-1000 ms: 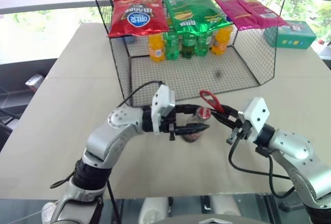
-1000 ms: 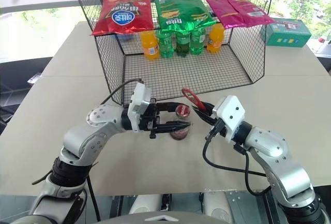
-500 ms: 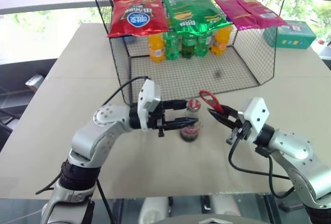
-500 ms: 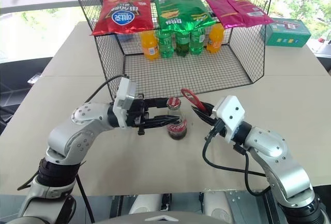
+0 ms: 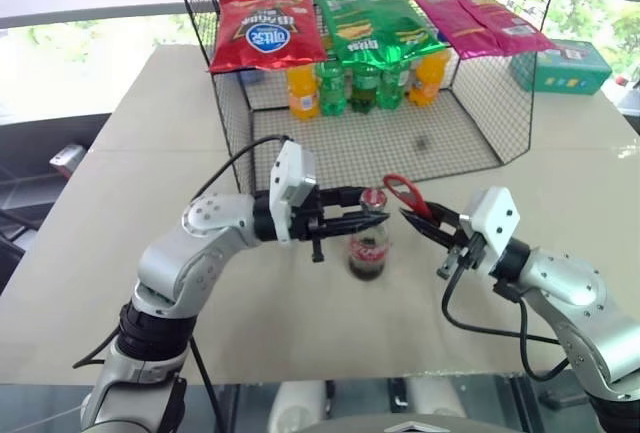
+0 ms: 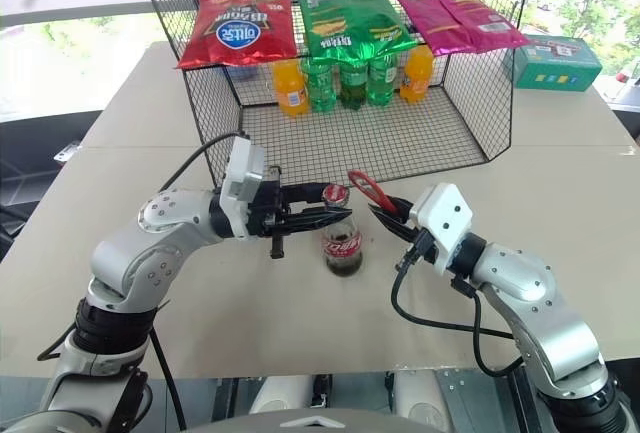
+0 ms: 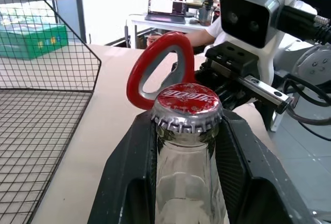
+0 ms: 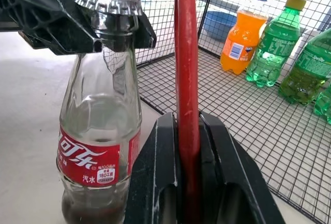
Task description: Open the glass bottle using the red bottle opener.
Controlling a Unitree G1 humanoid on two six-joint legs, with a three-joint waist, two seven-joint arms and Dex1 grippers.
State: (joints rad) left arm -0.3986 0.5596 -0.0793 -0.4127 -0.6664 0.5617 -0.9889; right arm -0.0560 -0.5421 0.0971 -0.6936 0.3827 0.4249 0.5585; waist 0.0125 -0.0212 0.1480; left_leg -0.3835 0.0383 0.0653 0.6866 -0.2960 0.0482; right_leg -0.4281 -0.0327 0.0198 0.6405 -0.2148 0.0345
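1. Between the fingers of the left gripper [image 6: 335,215] stands the glass bottle [image 6: 340,238], upright on the table [image 6: 130,153]; the two black fingers sit on either side of its neck just under the red cap [image 7: 189,100], though whether they press the glass cannot be told.
2. Clamped tight in the right gripper [image 8: 187,146] is the red bottle opener [image 7: 158,69], held by its handle with the loop head reaching toward the bottle.
3. Just beside the cap, on the right gripper's side, the loop hangs close but apart from it, not hooked under the rim.
4. Done, as I judge it: opener picked up, bottle steadied.
5. Left to do: seat the loop under the cap's edge and lever upward. The cap is on and looks uncrimped nowhere.
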